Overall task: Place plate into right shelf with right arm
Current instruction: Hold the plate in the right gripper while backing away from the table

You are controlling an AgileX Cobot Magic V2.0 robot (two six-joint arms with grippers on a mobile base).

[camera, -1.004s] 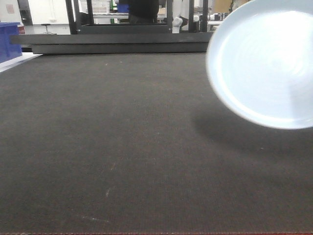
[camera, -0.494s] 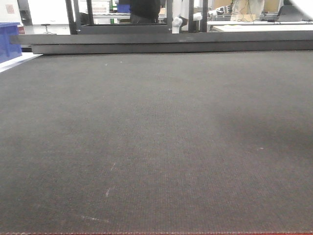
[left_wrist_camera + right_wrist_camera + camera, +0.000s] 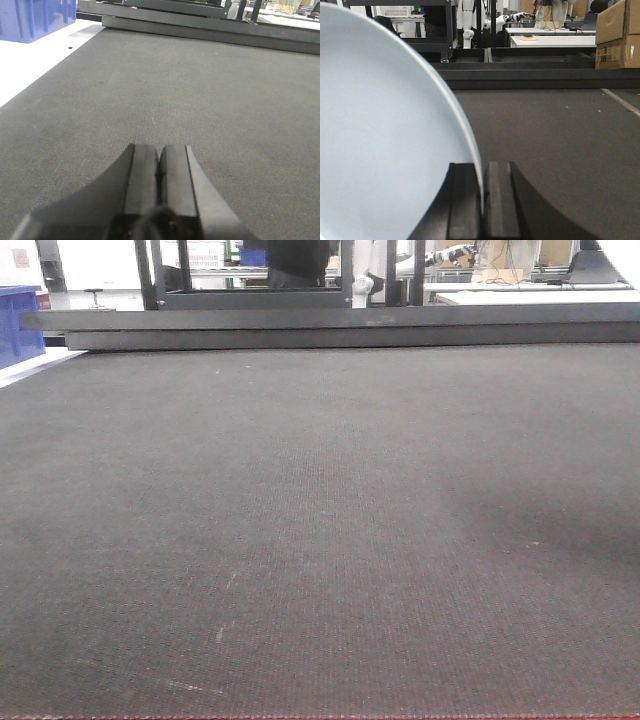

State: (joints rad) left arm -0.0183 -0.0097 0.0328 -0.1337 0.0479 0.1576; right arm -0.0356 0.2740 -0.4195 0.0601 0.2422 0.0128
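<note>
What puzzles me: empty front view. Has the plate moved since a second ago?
Yes. The plate exited upper-right, uncovering the right end of the dark rail; right claw grips it.

Front view: mounted low and near level, facing across the mat [image 3: 320, 540] to the beams [image 3: 330, 332] in the upper frame, with the bin [image 3: 18, 325] at upper left.

Left wrist view: close behind the left gripper [image 3: 159, 152] at bottom centre, pitched slightly down. It shares the mat, beams and bin with the front view.

Right wrist view: close behind the right gripper [image 3: 483, 170], near level. The plate [image 3: 385, 140] fills the left half.
</note>
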